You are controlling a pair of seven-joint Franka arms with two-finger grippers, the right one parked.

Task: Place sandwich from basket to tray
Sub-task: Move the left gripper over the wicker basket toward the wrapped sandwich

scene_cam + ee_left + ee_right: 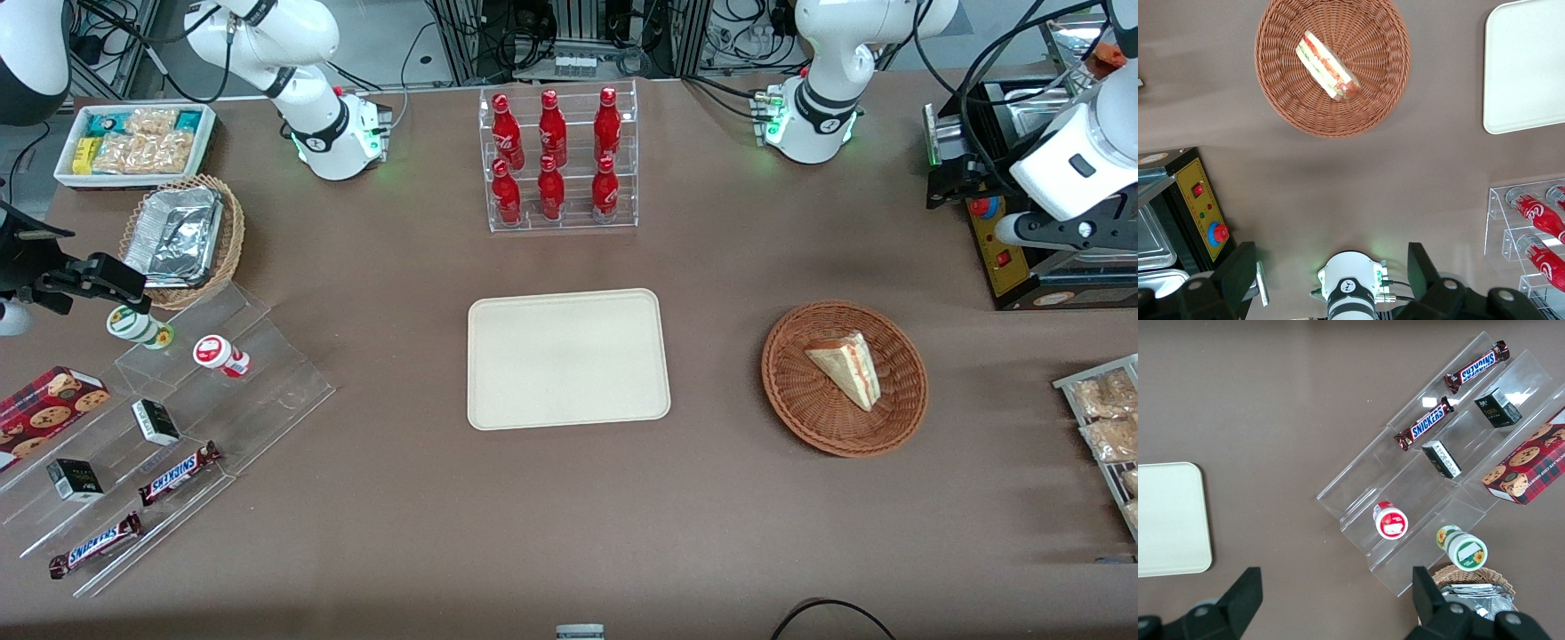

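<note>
You are at the very start. The sandwich [845, 368] lies in the basket [800, 404], and the tray [567, 358] sits bare beside it on the surface. Your claw [1331, 280] hangs high above with its fingers wide apart, holding nothing. Next, bring it down over the sandwich.

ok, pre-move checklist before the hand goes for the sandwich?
1. Sandwich lying in the basket: ok.
2. Nothing lying on top of the sandwich: ok.
3. Tray bare, room to set down: ok.
4. Table between basket and tray free of objects: ok.
5. Hand open: ok, fingers spread.
6. Hand over the basket: not ok, it is high up near the working arm's base.
</note>
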